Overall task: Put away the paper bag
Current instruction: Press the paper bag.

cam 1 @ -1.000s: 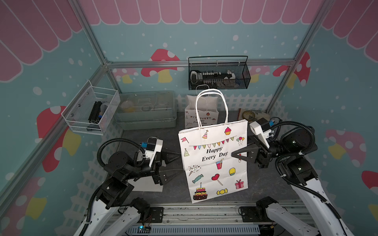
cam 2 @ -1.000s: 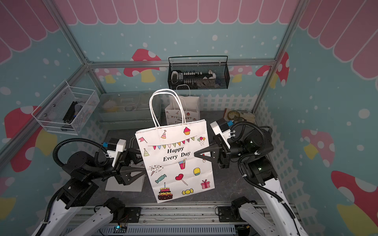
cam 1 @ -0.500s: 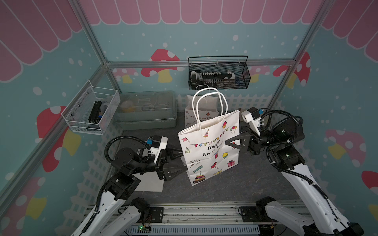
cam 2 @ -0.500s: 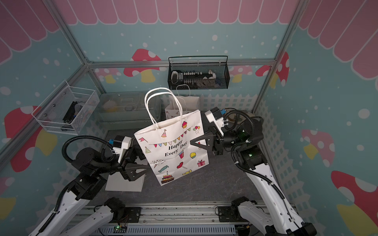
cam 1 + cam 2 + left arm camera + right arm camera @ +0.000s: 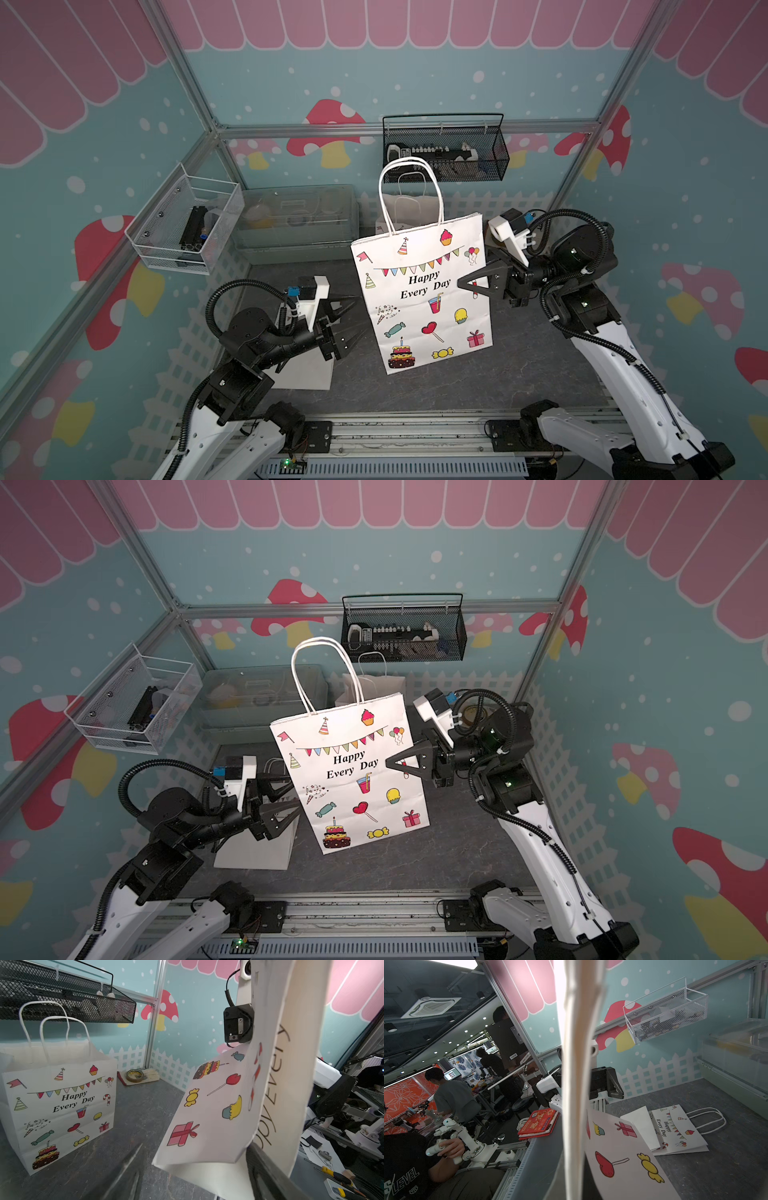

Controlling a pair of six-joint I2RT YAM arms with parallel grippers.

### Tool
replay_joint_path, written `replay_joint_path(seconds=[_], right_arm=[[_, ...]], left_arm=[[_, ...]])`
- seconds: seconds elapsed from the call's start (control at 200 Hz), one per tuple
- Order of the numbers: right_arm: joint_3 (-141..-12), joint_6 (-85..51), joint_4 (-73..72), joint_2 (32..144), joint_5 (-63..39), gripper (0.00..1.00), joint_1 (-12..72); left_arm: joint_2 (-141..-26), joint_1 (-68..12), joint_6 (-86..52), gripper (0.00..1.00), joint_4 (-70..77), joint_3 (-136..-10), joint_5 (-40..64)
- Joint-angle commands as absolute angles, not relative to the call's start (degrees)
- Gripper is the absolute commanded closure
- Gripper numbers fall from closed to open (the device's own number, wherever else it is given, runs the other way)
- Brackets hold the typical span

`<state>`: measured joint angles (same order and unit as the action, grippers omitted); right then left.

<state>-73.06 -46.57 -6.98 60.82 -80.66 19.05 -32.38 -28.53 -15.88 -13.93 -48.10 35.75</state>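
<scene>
The white paper bag [image 5: 422, 299] [image 5: 353, 779] printed "Happy Every Day" hangs upright above the dark table, handles up. My right gripper [image 5: 462, 284] [image 5: 389, 764] is shut on the bag's right edge at mid height. In the right wrist view that edge [image 5: 581, 1084] runs straight through the picture and hides the fingers. My left gripper [image 5: 353, 318] [image 5: 293, 798] is open at the bag's lower left side. In the left wrist view the bag's bottom [image 5: 218, 1115] floats between the spread fingers [image 5: 261, 1167], unclamped.
A second printed bag [image 5: 60, 1105] [image 5: 409, 208] stands at the back. A folded one [image 5: 675, 1132] lies flat under my left arm. Behind are a clear bin [image 5: 297, 220], a black wire basket [image 5: 444, 153] and a white wire basket [image 5: 187, 224]. A tape roll [image 5: 135, 1075] sits in the back right corner.
My right gripper has carried the bag up and a little farther back; the bag tilted on the way and now hangs upright again. The left gripper stayed open beside it.
</scene>
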Motion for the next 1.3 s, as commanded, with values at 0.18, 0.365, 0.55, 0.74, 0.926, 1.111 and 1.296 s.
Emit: replay_joint_path(seconds=[0.18,0.365,0.55,0.74,0.926,1.111,1.296], right_arm=[[-71.84,-42.28,-2.88,58.71,-79.43,1.00,18.76],[-71.13,-39.88,-0.13,59.06,-75.55,1.00,18.29],[-69.27,-37.84,1.15,58.97,-71.76,1.00,16.12],[-70.81,-39.09,1.98,57.89,-71.64,1.00,11.82],[-70.96,-39.81,2.02,56.96,-71.57,1.00,11.11],[-66.72,-44.17,-4.54,55.66,-72.28,1.00,11.12],[-64.76,-48.78,-10.68,55.58,-71.28,1.00,11.20]], left_arm=[[-29.53,-28.19,-18.44,0.24,-9.13,-52.47,32.57],[-39.25,-27.71,-17.41,0.24,-8.95,-61.19,39.01],[-53.09,-21.96,-19.25,0.24,-9.92,-73.28,42.11],[-52.33,-19.92,-24.52,0.22,2.90,-65.92,45.22],[-52.99,-19.59,-30.38,0.21,9.39,-60.48,49.95],[-55.51,-20.51,-39.57,0.21,22.30,-55.88,52.25],[-56.21,-25.18,-37.43,0.21,22.33,-56.45,49.80]])
